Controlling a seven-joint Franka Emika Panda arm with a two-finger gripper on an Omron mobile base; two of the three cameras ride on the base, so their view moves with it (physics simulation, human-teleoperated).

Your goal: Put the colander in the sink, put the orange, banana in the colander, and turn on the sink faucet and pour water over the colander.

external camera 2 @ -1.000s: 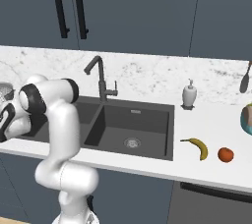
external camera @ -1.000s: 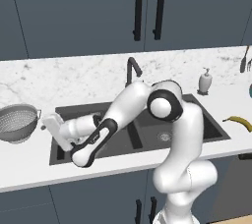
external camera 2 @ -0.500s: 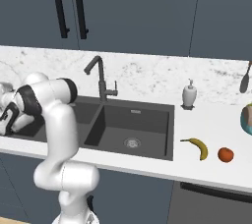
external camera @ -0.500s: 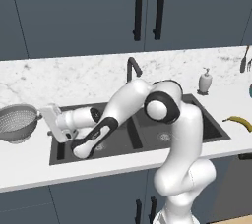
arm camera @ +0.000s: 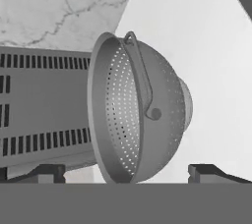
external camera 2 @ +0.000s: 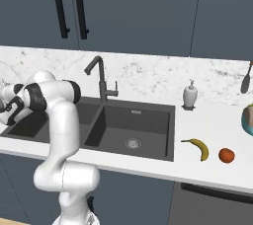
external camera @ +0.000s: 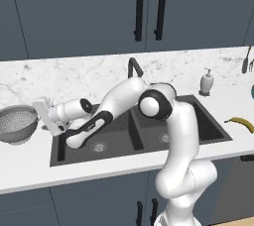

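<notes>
Silver-grey perforated metal colander (external camera: 17, 124) sits upright on the white marbled surface (external camera: 30, 163), left of the dark double-basin sink (external camera: 119, 136); we see nothing inside its round bowl. Our pincer (arm camera: 127, 173) is spread open beside its handled rim. Yellow banana (external camera 2: 199, 147) and orange (external camera 2: 226, 155) lie right of the sink.

In the left base view the arm covers much of the sink (external camera: 208, 121) and the foot of the sink faucet (external camera: 133, 66), and the banana (external camera: 241, 123) is cut by the right edge of the frame. In the right base view the gripper (external camera 2: 4, 104) is cut by the left edge, so how its jaws stand cannot be told there. In the hand view only the fingertips (arm camera: 45, 173) rise at the bottom, and the colander (arm camera: 140, 110) is cut low by the grey band.
</notes>
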